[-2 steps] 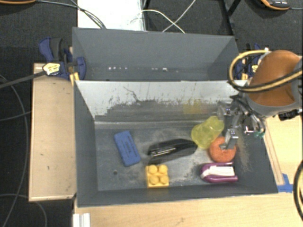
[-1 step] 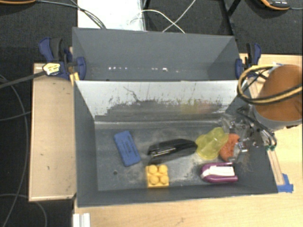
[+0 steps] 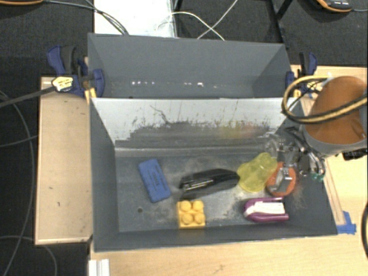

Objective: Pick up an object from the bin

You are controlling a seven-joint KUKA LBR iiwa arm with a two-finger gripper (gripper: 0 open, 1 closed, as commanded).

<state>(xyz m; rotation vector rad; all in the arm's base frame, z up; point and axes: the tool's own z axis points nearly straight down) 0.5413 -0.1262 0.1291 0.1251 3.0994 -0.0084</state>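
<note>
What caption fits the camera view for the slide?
Arm low at the right of the bin, beside a yellow cup; black stapler, blue block, yellow brick and purple-white gadget lie nearby.

The hand hangs low at the right side of the bin, close above an orange ring and just beside a yellow cup. A purple-and-white thing lies nearer the front. A black stapler, a yellow brick and a blue block lie further left.
</note>
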